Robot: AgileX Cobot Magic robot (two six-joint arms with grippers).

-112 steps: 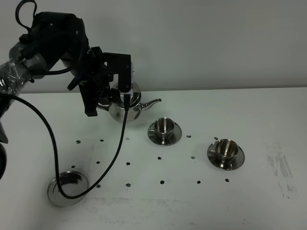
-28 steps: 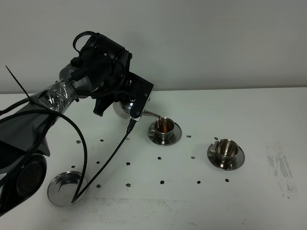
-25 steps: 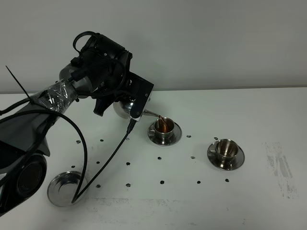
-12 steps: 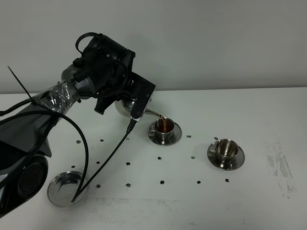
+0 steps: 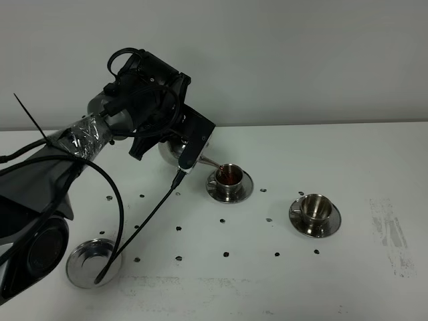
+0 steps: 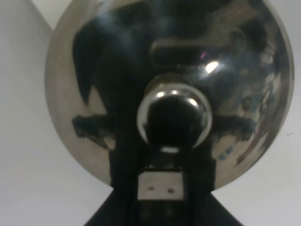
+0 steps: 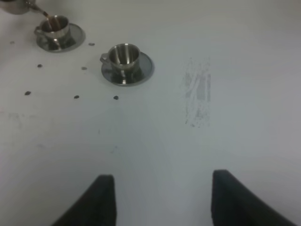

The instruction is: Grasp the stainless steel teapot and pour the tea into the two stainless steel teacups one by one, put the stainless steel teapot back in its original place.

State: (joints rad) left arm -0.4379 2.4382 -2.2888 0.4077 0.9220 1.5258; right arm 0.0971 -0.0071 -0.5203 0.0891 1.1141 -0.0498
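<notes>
My left gripper (image 5: 182, 142) is shut on the stainless steel teapot (image 5: 171, 154) and holds it tilted above the table, with the spout (image 5: 211, 162) at the rim of the left teacup (image 5: 229, 175). That cup holds reddish-brown tea (image 5: 230, 175). The right teacup (image 5: 314, 208) stands on its saucer and looks empty. The left wrist view is filled by the teapot's lid and knob (image 6: 171, 117). My right gripper (image 7: 162, 202) is open and empty above bare table, well short of both cups (image 7: 124, 56). The round steel plate (image 5: 93, 263) lies bare at the front left.
The white table (image 5: 374, 160) bears rows of small dark dots around the cups and a faint scuffed patch (image 5: 388, 231) at the right. A black cable (image 5: 144, 217) hangs from the left arm down to the plate.
The teapot has been carried from the back left toward the left cup and tipped over it. Tea has partly filled that cup. In the last half second the pot shifted only slightly.
</notes>
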